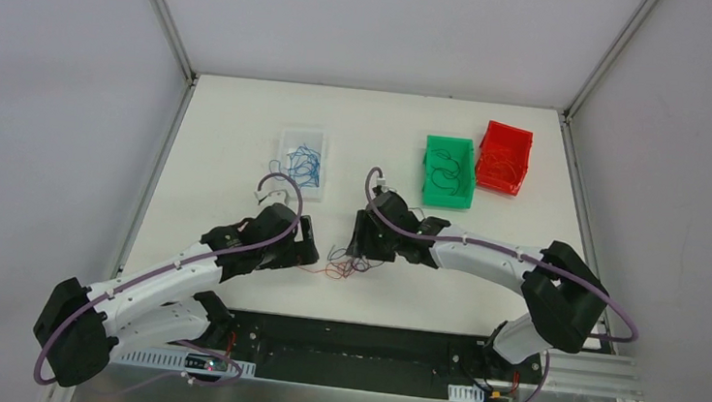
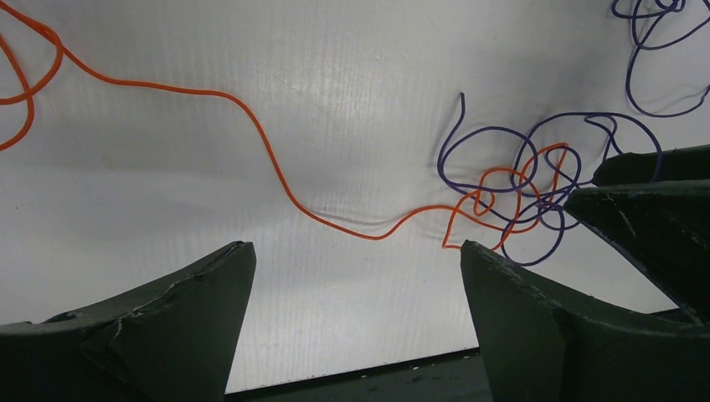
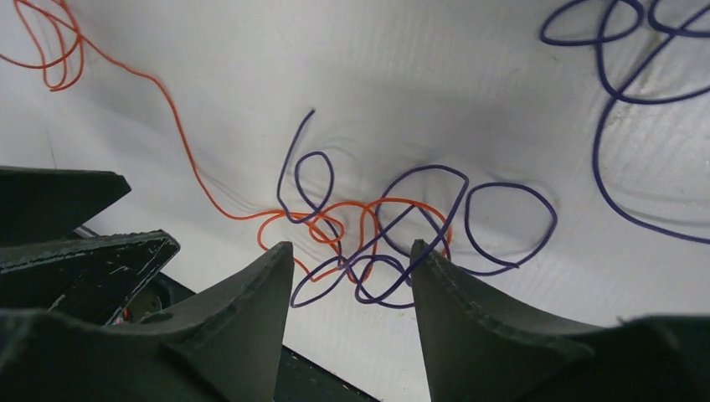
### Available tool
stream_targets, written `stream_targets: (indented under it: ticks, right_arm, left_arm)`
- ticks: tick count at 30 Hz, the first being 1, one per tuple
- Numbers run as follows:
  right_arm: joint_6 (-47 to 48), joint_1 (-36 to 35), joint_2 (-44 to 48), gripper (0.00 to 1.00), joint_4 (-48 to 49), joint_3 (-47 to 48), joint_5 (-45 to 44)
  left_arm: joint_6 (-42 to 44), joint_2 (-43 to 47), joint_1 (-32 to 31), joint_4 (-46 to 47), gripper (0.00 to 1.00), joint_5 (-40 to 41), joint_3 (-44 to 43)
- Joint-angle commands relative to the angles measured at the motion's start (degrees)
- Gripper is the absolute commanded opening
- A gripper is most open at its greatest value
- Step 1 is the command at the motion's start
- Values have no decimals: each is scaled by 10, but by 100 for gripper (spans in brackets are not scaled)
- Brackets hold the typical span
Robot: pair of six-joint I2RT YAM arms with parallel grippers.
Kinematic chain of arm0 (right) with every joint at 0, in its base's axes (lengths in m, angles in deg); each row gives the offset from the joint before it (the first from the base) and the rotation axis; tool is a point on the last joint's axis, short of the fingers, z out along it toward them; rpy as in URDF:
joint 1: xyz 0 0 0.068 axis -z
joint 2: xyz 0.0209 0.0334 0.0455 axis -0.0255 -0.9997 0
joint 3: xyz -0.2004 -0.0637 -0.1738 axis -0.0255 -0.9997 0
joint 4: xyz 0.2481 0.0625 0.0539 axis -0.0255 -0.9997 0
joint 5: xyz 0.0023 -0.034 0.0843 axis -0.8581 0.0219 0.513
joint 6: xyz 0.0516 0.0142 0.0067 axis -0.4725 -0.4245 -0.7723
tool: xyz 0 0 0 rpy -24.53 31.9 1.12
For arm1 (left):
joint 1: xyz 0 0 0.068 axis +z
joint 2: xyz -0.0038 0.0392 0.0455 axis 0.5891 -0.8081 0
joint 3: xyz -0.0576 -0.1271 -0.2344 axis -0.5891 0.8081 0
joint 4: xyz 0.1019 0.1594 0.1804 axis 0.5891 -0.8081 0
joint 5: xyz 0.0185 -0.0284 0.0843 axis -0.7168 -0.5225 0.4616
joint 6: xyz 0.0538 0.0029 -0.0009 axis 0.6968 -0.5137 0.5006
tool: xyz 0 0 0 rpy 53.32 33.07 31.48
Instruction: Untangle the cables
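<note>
right hand [image 3: 352,248] straddles cables [image 3: 370,251]; orange and purple loops knotted

The white surface [image 2: 335,84] looks matt and finely ribbed, like corrugated plastic. The thin orange wire [image 2: 222,94] and thin blue wire [image 3: 512,185] have a smooth, faintly glossy coating. The right gripper [image 3: 347,251] has dark matt plastic fingers [image 3: 486,335] with scuffed edges.

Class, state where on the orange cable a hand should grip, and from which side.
Probably on its long single run outside the knot, from above with the left hand: there the orange cable lies flat and alone, clear of the purple cable.
</note>
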Motion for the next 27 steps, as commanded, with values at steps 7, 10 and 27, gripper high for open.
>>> stream_targets:
  ticks: [7,10,27]
  right_arm:
    - [-86,1,48,0,-77,-10,-109]
    - [-91,2,85,0,-84,-7,-138]
    - [-85,5,232,0,-17,-58,-130]
  left_arm:
    - [14,-62,-4,28,91,-81,-12]
    - [10,-90,-4,39,89,-98,-15]
    - [-263,-165,-1,43,67,-22,-18]
